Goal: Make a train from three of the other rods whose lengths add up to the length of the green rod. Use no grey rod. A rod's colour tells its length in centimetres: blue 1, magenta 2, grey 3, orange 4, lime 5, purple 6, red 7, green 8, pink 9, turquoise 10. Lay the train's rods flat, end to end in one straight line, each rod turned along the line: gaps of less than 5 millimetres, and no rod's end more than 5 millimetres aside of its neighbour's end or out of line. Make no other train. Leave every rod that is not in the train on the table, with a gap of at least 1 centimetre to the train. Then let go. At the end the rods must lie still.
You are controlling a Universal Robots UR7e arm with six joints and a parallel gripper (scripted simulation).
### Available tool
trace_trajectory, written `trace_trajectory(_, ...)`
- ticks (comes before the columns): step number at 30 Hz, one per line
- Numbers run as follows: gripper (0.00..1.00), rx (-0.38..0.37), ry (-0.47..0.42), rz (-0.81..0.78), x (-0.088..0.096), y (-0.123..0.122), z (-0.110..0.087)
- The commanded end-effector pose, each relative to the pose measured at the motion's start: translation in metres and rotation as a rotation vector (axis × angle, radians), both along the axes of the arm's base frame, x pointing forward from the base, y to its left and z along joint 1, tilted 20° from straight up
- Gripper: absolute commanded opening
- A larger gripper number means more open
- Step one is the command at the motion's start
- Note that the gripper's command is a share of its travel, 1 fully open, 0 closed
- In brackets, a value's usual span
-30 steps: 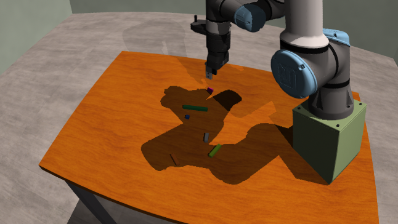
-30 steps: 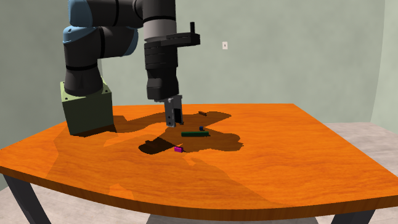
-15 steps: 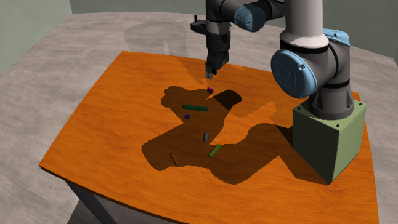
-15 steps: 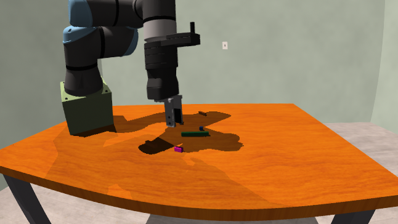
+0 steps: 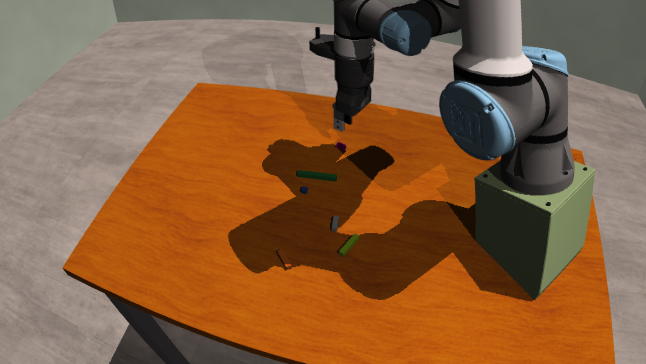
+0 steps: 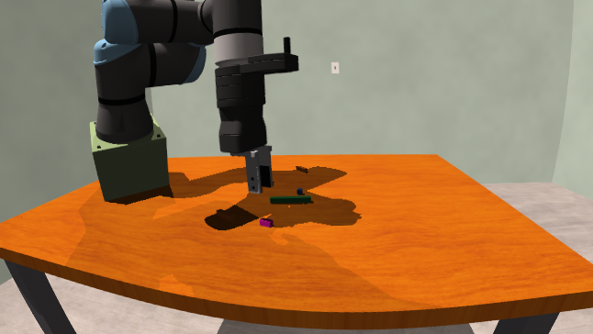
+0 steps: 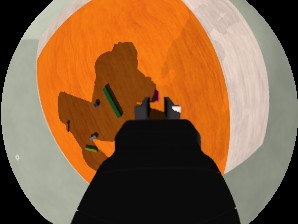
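From the top, the wooden surface [image 5: 165, 210] [image 6: 413, 239] [image 7: 200, 75] carries six small rods, all apart from one another. The green rod [image 5: 316, 175] [image 6: 290, 200] [image 7: 112, 101] lies in the arm's shadow. The blue rod [image 5: 304, 190] [image 6: 299, 191] [image 7: 97, 103] is near it, on the side away from the magenta rod [image 5: 341, 146] [image 6: 266, 223] [image 7: 156, 95]. The grey rod [image 5: 335, 223] [image 7: 94, 136] and the lime rod [image 5: 348, 244] [image 7: 91, 148] are near each other, turned at different angles. The orange rod [image 5: 283, 259] [image 6: 302, 169] [image 7: 68, 125] lies well apart from the green one. No train is laid. The gripper [image 5: 342, 124] [image 6: 260, 183] [image 7: 157, 103] points down above the surface, and the green box [image 5: 515, 235] [image 6: 133, 172] under the arm stands on that surface too.

From the exterior view, the fingers are partly spread with nothing between them, raised over the surface. The magenta rod is nearest this view and lies just outside the darkest shadow patch. The green rod lies behind it, the blue one just behind that, and the orange rod is farther back. The grey and lime rods cannot be made out here.

From the wrist, a gap shows between the two fingers, and the magenta rod appears just beyond their tips. The green rod lies slantwise to one side, with the blue rod beside it and the orange, grey and lime rods farther off.

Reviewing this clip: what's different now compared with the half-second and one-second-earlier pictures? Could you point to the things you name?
Nothing visibly changed. The gripper [image 5: 343, 125] [image 6: 260, 189] [image 7: 157, 103] hangs above the table as before, and nothing was taken hold of or let go. The magenta rod [image 5: 341, 147] [image 6: 266, 223] [image 7: 156, 95], green rod [image 5: 316, 175] [image 6: 290, 200] [image 7: 112, 101] and the others lie where they lay.
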State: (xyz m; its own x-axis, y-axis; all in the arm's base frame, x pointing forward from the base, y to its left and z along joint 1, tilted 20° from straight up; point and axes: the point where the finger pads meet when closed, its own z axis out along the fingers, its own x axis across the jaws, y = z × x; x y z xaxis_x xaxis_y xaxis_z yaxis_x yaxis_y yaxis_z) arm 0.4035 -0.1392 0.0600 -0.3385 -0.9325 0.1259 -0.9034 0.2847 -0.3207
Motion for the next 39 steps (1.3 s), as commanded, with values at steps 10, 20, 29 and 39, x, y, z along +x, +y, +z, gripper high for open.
trace_trajectory(10, 0.54, -0.001, -0.001, 0.000, 0.005, -0.004, -0.015)
trace_trajectory(20, 0.54, -0.001, -0.001, 0.000, 0.008, -0.006, -0.027)
trace_trajectory(29, 0.54, -0.001, -0.001, 0.000, 0.011, -0.009, -0.038)
trace_trajectory(39, 0.54, -0.001, -0.001, 0.000, 0.013, -0.010, -0.042)
